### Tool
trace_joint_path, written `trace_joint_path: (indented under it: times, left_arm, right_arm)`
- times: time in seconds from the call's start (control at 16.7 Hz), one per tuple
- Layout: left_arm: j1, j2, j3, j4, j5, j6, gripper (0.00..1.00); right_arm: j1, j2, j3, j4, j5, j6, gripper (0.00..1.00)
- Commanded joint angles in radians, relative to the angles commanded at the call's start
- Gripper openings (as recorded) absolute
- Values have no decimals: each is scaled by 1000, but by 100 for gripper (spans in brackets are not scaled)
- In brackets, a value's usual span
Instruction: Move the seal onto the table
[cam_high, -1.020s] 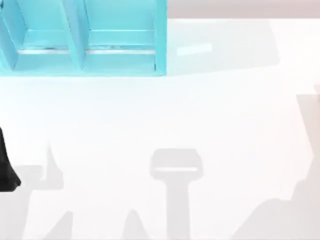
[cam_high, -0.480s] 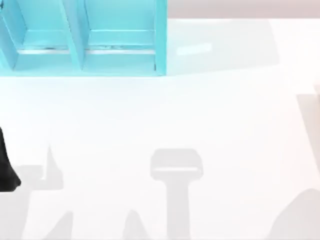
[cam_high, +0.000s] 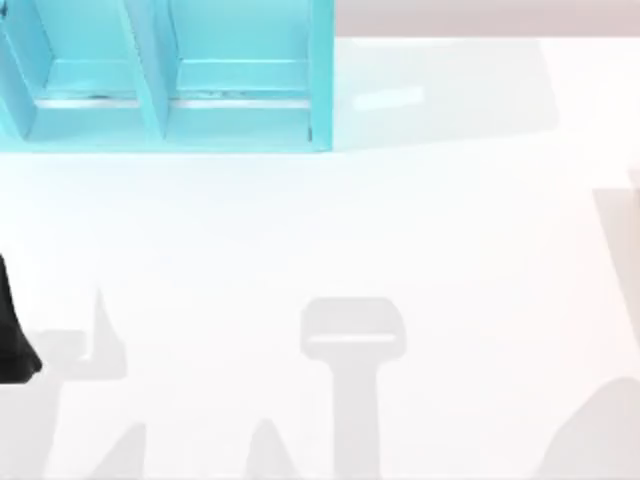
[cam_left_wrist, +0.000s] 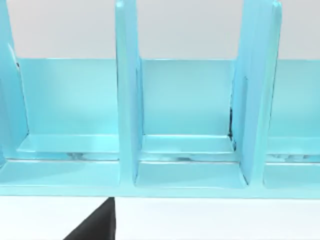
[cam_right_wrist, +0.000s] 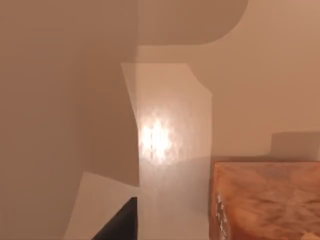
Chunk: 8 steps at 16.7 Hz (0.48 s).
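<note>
Left claw (cam_high: 15, 335) — table's (cam_high: 420, 230) left edge

The table (cam_high: 420, 230) is a broad, glossy white surface that spans the whole top view, crossed by soft grey shadows along its near edge and its right side. On it, at the far left, stands a turquoise-blue shelf unit (cam_high: 320, 75) with upright dividers that split it into open compartments; the left wrist view looks into these compartments (cam_left_wrist: 187, 110), their floors resting just above the white tabletop (cam_left_wrist: 210, 220).
</note>
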Motion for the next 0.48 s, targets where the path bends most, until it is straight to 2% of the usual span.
trace_joint_path:
  times: [0.48]
  left_arm:
    - [0,0,0,0,0,0,100]
  right_arm:
    - [0,0,0,0,0,0,10]
